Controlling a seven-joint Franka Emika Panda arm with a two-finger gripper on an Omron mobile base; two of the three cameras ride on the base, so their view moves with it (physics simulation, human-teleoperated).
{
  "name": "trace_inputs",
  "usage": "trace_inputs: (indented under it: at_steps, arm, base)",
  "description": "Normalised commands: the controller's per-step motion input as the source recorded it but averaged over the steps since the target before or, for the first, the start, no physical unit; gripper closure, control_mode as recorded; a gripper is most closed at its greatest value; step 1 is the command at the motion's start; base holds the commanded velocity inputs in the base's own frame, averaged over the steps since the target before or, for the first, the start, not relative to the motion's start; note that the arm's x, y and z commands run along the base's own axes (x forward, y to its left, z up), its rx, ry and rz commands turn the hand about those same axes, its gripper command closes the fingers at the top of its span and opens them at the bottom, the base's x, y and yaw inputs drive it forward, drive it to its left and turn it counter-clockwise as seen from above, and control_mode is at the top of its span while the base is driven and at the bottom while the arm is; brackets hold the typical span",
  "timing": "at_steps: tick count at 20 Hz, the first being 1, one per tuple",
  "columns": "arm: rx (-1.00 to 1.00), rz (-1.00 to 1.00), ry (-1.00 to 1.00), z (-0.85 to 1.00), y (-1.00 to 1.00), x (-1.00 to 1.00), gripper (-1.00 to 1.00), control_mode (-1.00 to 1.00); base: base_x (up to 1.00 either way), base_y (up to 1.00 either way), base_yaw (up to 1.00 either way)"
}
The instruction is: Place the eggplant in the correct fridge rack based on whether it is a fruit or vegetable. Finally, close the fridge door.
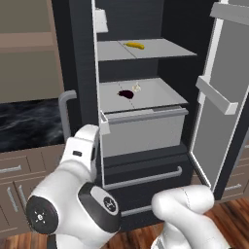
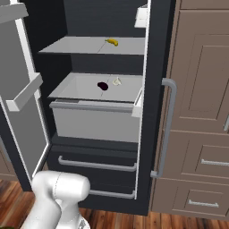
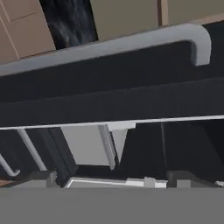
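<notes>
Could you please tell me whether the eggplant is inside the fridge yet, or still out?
Inside. The eggplant lies on the fridge rack, above the drawer front, beside a small pale item.

Readable text: none.
Labels, brands: none legible on the fridge door (image 2: 154, 112), the fridge rack (image 1: 160, 95) or the cabinet fronts (image 2: 203, 89).
Numbers, signs: none legible on the robot arm (image 1: 73, 204).

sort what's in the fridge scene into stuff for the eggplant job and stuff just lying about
For the job:
- small dark purple eggplant, lying on the lower shelf
- flat pale grey fridge rack above the grey drawer front
- open black right-hand fridge door with pale grey lining

Just lying about:
- yellow banana on the higher shelf
- small whitish lump beside the eggplant
</notes>
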Motion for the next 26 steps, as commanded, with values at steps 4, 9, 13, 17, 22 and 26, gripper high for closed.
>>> trace_inputs:
  at_steps: [4, 9, 13, 17, 22, 26]
  arm:
    - [-0.34, -0.01, -0.07, -0.17, 0.99, 0.05, -1.0, -1.0]
    - [-0.24, -0.1, 0.0, -0.14, 0.77, 0.45, -1.0, -1.0]
    - [-0.22, -0.15, 0.0, -0.14, 0.73, 0.64, -1.0, -1.0]
    - [-0.2, -0.18, 0.0, -0.19, 0.58, 0.66, -1.0, -1.0]
    - [-0.21, -0.23, 0.02, -0.38, 0.38, 0.66, -1.0, -1.0]
    - [-0.16, -0.23, 0.02, -0.44, 0.14, 0.56, -1.0, -1.0]
  base:
    - [0.0, 0.0, 0.0]
    - [0.0, 0.0, 0.0]
    - [0.0, 0.0, 0.0]
    - [0.0, 0.0, 0.0]
    - [0.0, 0.0, 0.0]
    - [0.0, 0.0, 0.0]
